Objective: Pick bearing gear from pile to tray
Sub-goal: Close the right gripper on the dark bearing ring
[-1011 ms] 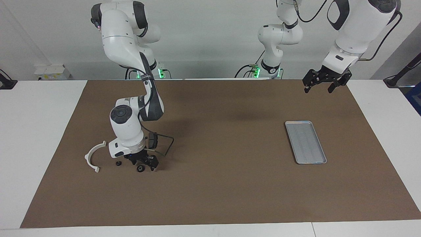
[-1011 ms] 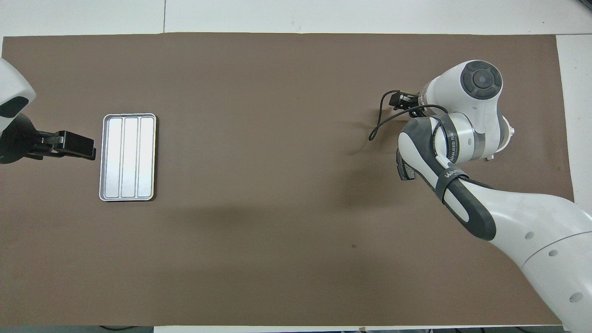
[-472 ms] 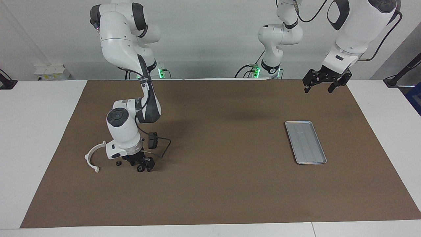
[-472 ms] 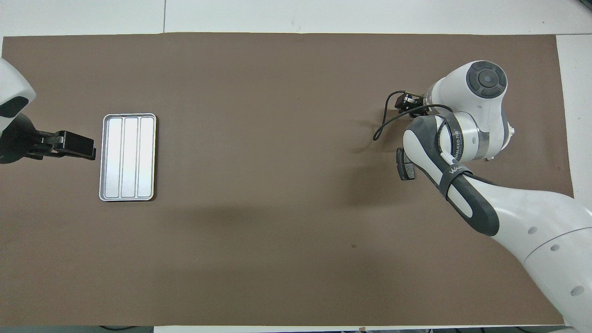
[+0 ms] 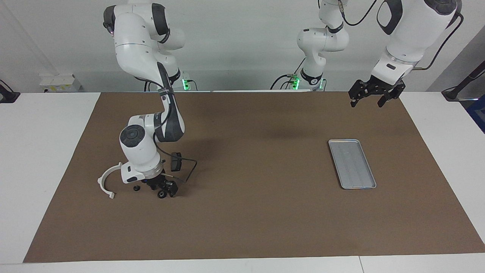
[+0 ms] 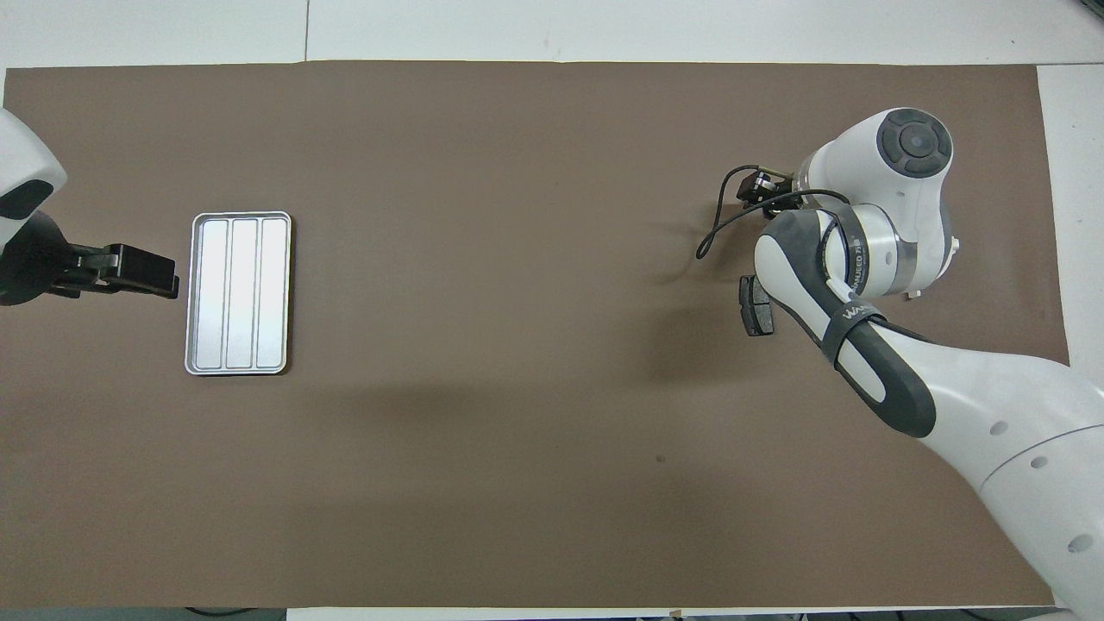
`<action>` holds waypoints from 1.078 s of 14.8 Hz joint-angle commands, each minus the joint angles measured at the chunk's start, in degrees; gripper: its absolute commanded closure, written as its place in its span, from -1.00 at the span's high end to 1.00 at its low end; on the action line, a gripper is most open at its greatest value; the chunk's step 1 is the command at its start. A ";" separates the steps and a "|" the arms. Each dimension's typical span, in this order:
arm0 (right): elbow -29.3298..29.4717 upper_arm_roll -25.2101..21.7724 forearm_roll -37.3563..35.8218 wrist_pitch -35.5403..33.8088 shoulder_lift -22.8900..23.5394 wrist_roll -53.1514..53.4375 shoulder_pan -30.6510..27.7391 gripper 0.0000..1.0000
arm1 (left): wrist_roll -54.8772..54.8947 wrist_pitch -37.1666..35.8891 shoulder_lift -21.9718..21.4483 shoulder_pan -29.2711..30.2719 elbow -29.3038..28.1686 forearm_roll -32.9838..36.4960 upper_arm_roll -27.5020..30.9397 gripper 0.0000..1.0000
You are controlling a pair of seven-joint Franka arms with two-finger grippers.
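Observation:
The pile lies toward the right arm's end of the table. It shows a white curved arc point(image 5: 107, 179), a small black round piece point(image 5: 135, 188) and another black round piece point(image 5: 161, 195). My right gripper point(image 5: 168, 192) is down at the mat in the pile, right beside that second piece. In the overhead view the right arm covers most of the pile; one dark brake pad point(image 6: 757, 306) shows beside it. The silver tray point(image 5: 352, 163) is empty, also in the overhead view point(image 6: 238, 293). My left gripper point(image 5: 366, 101) waits open in the air.
A brown mat point(image 5: 250, 212) covers the table, with white table edge around it. A black cable loop point(image 5: 189, 170) hangs off the right wrist over the mat. In the overhead view the left gripper point(image 6: 138, 269) hovers beside the tray.
The right arm's wrist has barely moved, and the brake pad still shows in the overhead view. The left arm and tray have not moved.

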 commanded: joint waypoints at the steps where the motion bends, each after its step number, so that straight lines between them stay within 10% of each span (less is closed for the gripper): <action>1: 3.04 0.48 0.88 -1.23 1.77 0.72 -0.66 0.78 | 0.21 -0.40 -0.77 -0.17 -0.45 -0.59 0.37 1.00; 8: 3.13 0.48 1.67 -0.53 2.48 0.72 -1.10 0.67 | 0.21 -0.40 -0.68 -0.17 -0.36 -0.59 0.37 1.00; 16: 2.34 0.48 1.76 -1.32 2.40 0.81 -0.40 -0.24 | 0.21 -0.40 -0.77 -0.17 -0.45 -0.59 0.37 1.00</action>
